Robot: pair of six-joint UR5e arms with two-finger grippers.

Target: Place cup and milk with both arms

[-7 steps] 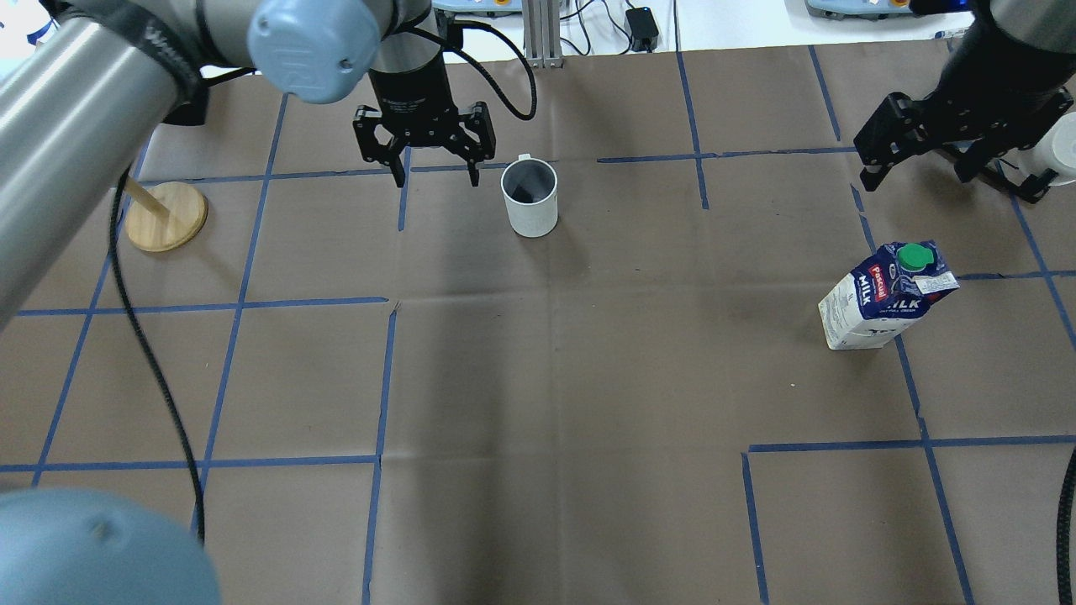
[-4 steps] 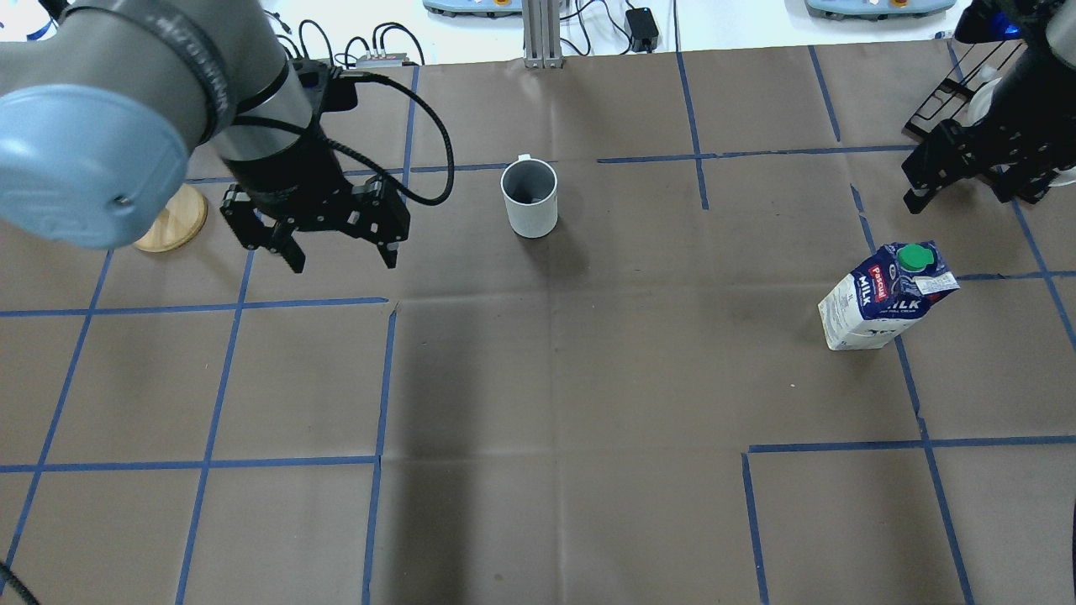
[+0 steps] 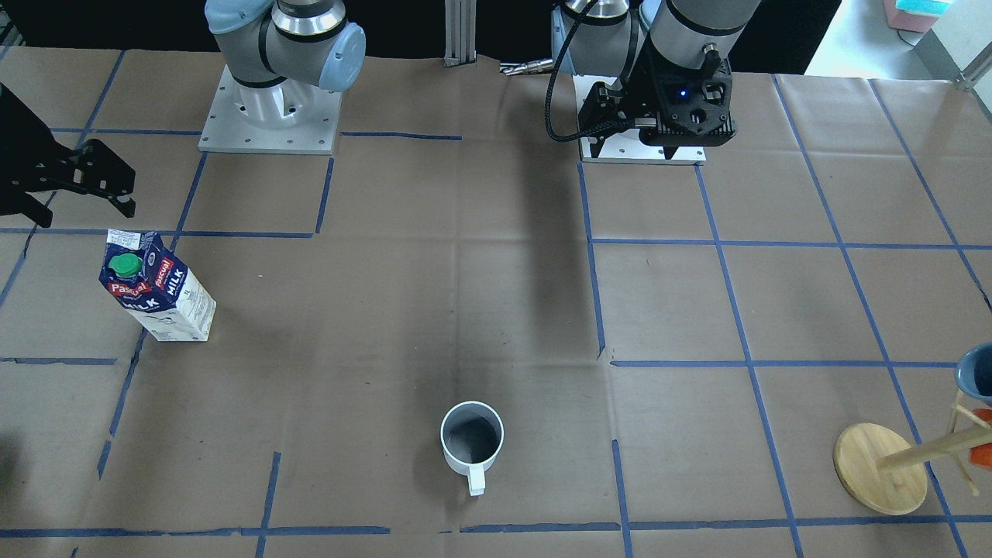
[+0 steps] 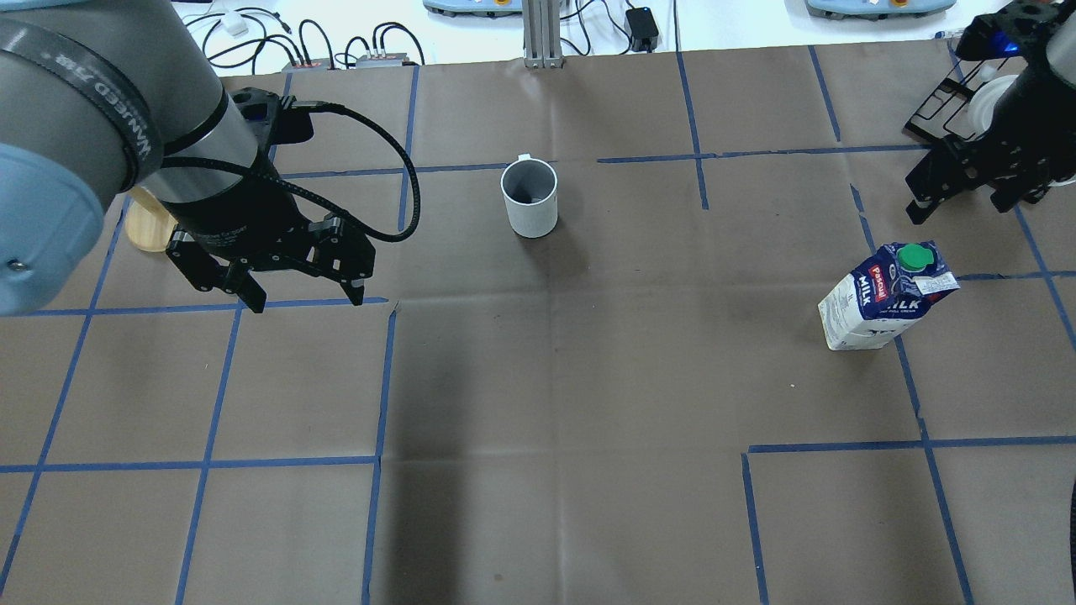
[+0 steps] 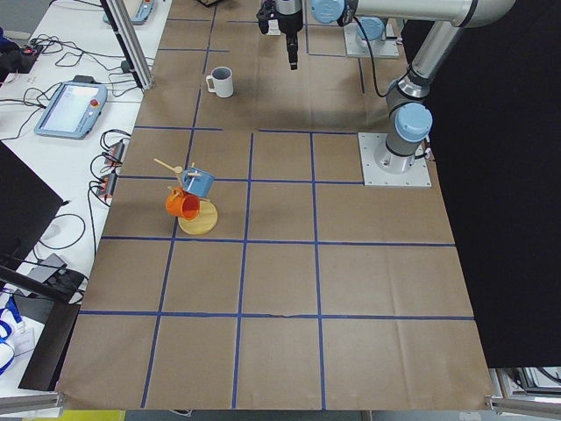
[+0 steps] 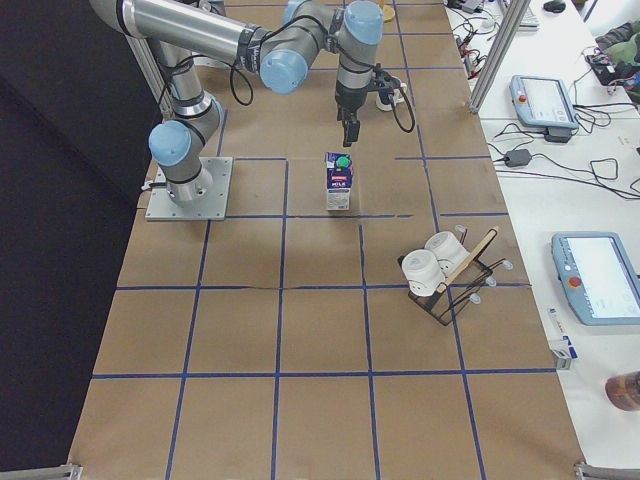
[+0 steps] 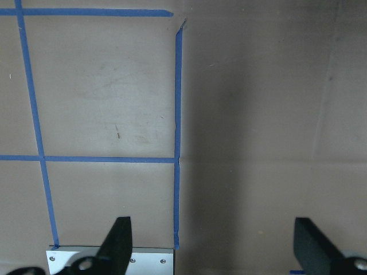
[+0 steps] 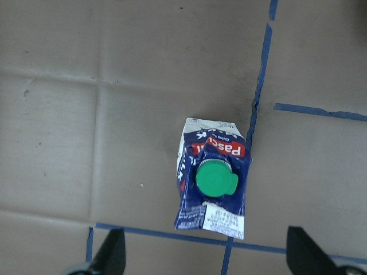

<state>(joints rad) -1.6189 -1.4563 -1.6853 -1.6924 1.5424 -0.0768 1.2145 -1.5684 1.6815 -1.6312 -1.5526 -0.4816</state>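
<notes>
The white cup stands upright at the table's far middle, empty, handle pointing away from me; it also shows in the front view. The milk stands upright on the right, green cap up, and shows in the front view and directly below the right wrist camera. My left gripper is open and empty, well left of the cup and nearer me. My right gripper is open and empty, raised above and slightly beyond the milk.
A wooden mug tree with a blue and an orange cup stands at the far left, its base partly behind my left arm. A black wire rack with white cups stands at the far right. Blue tape lines grid the brown table.
My left gripper has swung from beside the cup to the left and toward me. My right gripper has drawn back to the right. Both stay open; cup and milk have not moved.
</notes>
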